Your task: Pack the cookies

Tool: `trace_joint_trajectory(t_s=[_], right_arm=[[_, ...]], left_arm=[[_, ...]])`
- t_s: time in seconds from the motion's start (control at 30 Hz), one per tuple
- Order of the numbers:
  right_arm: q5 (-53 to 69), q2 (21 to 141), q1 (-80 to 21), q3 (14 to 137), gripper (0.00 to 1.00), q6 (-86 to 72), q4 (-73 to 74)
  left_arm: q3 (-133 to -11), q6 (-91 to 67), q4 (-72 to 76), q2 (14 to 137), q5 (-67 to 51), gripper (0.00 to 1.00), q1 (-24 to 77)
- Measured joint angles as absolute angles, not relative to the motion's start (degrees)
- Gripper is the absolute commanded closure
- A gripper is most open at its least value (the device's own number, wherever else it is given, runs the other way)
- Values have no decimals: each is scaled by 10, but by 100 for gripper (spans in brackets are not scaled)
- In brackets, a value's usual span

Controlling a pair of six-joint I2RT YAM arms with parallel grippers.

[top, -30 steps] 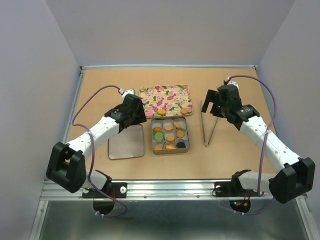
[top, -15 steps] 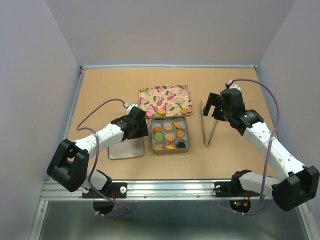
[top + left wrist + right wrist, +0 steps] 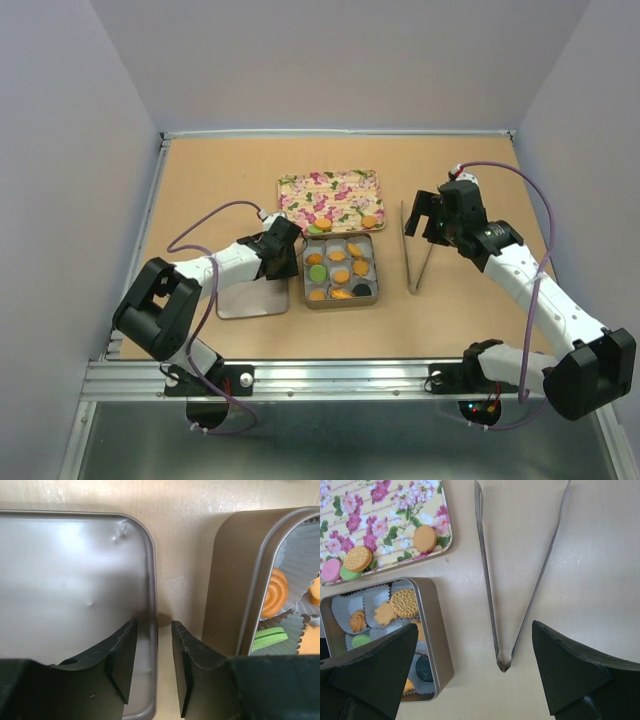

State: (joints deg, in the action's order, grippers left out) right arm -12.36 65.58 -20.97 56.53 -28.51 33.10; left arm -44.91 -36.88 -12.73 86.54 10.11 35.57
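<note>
An open metal tin point(image 3: 377, 270) holds cookies point(image 3: 340, 275) in white paper cups: orange ones, a green one and a dark one. More cookies point(image 3: 369, 221) lie on the near edge of a floral tray point(image 3: 330, 186); the right wrist view shows an orange one point(image 3: 424, 538) and a pink, green and orange group point(image 3: 347, 565). My left gripper point(image 3: 290, 262) is low between the tin and its lid point(image 3: 248, 290). It is open, its fingers astride the lid's right rim point(image 3: 151, 605). My right gripper point(image 3: 428, 222) is wide open and empty above metal tongs point(image 3: 421, 250).
The tongs point(image 3: 520, 580) lie open on the table right of the tin, their joint toward the near edge. The tin wall point(image 3: 230, 590) stands just right of my left fingers. A raised rail point(image 3: 340, 132) borders the table.
My left arm has folded in and dropped, bringing its gripper down to the lid's right edge beside the tin. My right gripper has shifted slightly nearer over the tongs.
</note>
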Motion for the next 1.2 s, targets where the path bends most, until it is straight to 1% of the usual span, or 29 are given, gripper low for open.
trace_joint_trajectory(t_s=[0.1,0.2,0.23,0.3,0.53,0.7,0.9,1.07,1.2], right_arm=[[-124,661,-210,565,0,-285,331],[-124,665,-210,565,0,-285,331],[-124,667,-210,565,0,-284,331],[-123,668,-210,565,0,-284,331],[-124,669,-210,565,0,-283,331],[-124,668,-210,565,0,-281,331],[-122,667,-210,566,0,-279,331],[-84,667,-210,594,0,-272,340],[-51,671,-210,650,0,-272,338]], left_arm=[[-457,-369,-120,877,101,58,359],[-467,-369,-113,890,103,67,362],[-470,-367,-112,896,105,75,363],[-475,-366,-106,904,105,82,364],[-482,-364,-105,910,107,100,364],[-493,-356,-141,909,125,100,368],[-526,-331,-250,861,154,100,366],[-657,-296,-321,787,159,100,352],[-821,-265,-363,757,165,100,346]])
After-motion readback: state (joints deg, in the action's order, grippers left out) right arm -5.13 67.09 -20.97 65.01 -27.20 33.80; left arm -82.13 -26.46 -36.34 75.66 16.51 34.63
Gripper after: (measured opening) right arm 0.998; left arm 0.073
